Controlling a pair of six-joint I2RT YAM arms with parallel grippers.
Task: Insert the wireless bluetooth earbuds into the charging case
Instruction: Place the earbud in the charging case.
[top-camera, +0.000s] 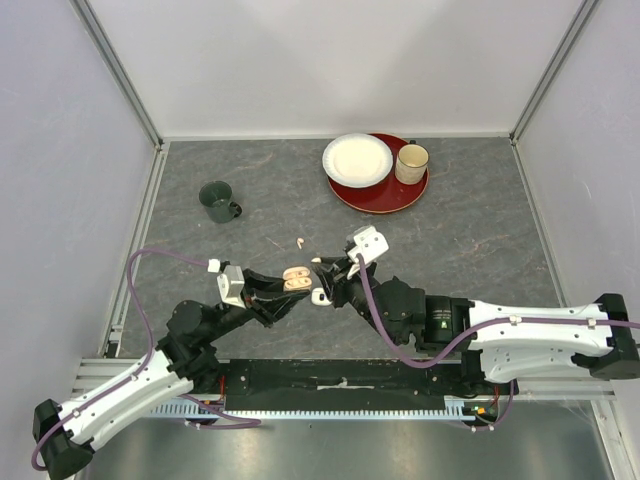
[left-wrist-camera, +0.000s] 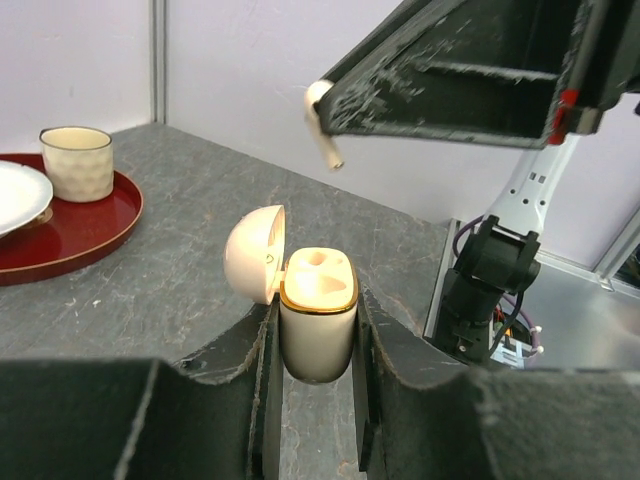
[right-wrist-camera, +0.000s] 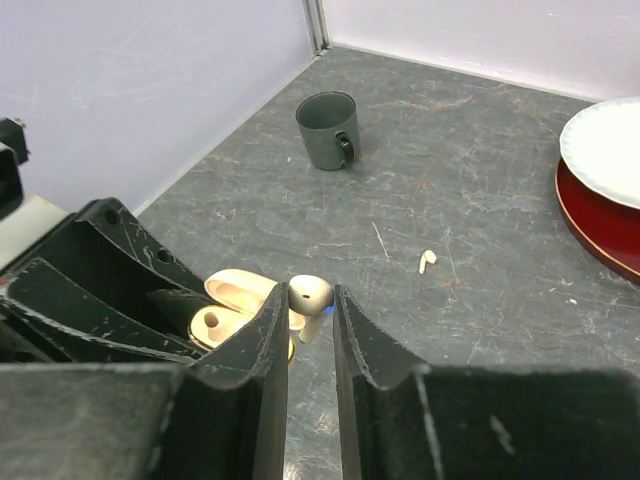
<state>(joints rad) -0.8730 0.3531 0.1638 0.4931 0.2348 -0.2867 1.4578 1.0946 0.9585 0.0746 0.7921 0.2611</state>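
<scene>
My left gripper (left-wrist-camera: 315, 325) is shut on the cream charging case (left-wrist-camera: 317, 300) and holds it upright above the table, with its lid (left-wrist-camera: 254, 252) open. Both sockets look empty. My right gripper (right-wrist-camera: 310, 305) is shut on a white earbud (right-wrist-camera: 310, 293), stem down, just above and beside the case (right-wrist-camera: 232, 305). From the left wrist view this earbud (left-wrist-camera: 320, 120) hangs at the right fingers' tip, above the case. In the top view the case (top-camera: 296, 279) and the right gripper (top-camera: 322, 265) nearly meet. A second earbud (top-camera: 300, 241) lies loose on the table (right-wrist-camera: 427, 261).
A dark green mug (top-camera: 218, 201) stands at the back left. A red tray (top-camera: 385, 195) at the back right holds a white plate (top-camera: 357, 160) and a cream cup (top-camera: 411, 164). White walls close in the grey table on three sides.
</scene>
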